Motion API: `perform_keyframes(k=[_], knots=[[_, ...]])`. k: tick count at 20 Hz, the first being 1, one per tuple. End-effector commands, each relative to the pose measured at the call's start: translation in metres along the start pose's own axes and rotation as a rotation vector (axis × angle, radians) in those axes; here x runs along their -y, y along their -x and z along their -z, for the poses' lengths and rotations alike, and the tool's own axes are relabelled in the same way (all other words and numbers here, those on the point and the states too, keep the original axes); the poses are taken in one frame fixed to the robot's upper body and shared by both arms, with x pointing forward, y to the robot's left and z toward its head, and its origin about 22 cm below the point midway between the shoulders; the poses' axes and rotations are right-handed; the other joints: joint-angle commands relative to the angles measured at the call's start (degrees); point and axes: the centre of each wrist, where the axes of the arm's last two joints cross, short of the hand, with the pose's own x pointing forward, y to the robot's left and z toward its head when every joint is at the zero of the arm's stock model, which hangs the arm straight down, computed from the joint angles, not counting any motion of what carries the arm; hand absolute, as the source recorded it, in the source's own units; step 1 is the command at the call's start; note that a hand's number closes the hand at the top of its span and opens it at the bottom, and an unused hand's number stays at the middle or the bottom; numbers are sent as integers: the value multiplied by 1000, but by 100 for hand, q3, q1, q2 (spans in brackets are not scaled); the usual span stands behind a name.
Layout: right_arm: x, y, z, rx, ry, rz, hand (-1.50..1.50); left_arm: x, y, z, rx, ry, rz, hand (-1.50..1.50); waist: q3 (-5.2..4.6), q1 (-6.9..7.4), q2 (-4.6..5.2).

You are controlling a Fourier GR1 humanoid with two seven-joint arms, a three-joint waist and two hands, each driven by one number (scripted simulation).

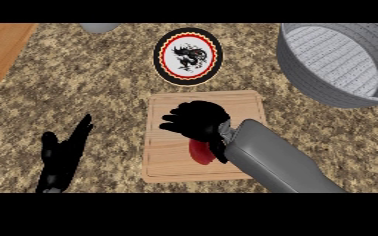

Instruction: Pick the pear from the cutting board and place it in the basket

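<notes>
I can read no writing anywhere. The only marking is on the round plate (187,56) beyond the cutting board (166,152): a black rim, a red ring inside it, and a white centre with a dark, dragon-like figure.

The cutting board is pale wood with a shallow groove running inside its edges, lying square on the speckled granite counter (96,85). The plate sits just past its far edge, apart from it. The grey woven basket (332,62) stands at the far right, cut off by the view's right edge, with bare counter between its near wall and the board's far right corner. A strip of wooden surface (13,42) shows at the far left, and the bottom of a grey object (100,27) pokes in at the top edge; I cannot tell what it is.

My right hand (196,120) is over the middle of the board, fingers stretched out to the left, my grey forearm (277,162) coming in from the lower right. The pear (199,152) shows as a dark red, rounded shape on the board, just under the heel of that hand and partly hidden by it. I cannot tell whether my fingers have hold of it or only cover it.

My left hand (63,155) rests open on the counter left of the board, fingers straight, holding nothing.
</notes>
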Motion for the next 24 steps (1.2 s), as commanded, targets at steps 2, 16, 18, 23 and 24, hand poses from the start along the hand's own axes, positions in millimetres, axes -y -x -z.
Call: perform_keyframes(k=[2,16,18,23,24], knots=[[-2,9,-1,-31,-15,-4,-150,-4,20,-3,-122,6,-25,0,-69,-7,38],[-25,9,33,-1,-7,-16,150,1,14,0,-117,4,-34,0,-69,14,44],[-44,10,25,52,20,-86,150,8,10,8,-119,18,-24,0,-68,-16,46],[-37,27,28,58,67,-155,150,-10,18,6,-115,-12,-21,0,-69,19,52],[-43,10,36,72,54,-163,150,-7,24,-1,-118,23,-22,0,-69,16,44]])
